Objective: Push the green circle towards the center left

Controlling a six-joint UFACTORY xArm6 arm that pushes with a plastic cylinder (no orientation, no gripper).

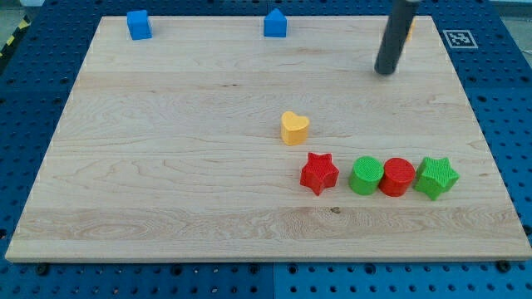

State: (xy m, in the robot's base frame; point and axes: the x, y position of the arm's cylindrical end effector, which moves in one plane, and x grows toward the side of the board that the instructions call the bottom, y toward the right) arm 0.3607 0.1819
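The task is not yet begun. The green circle (366, 176) sits right of the red star (319, 173), apparently touching the red circle (397, 177). The tip (384, 72), bare and holding nothing, stands well above it.

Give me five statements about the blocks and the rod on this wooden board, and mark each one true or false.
1. The green circle block touches the red circle block. True.
2. My tip rests against the green circle block. False: it stands well above it in the view, touching no block.
3. The yellow heart block lies above the red star block in the view. True.
4. The green star block sits at the row's left end. False: it ends the row on the right.
5. Two blue blocks sit along the wooden board's top edge. True.
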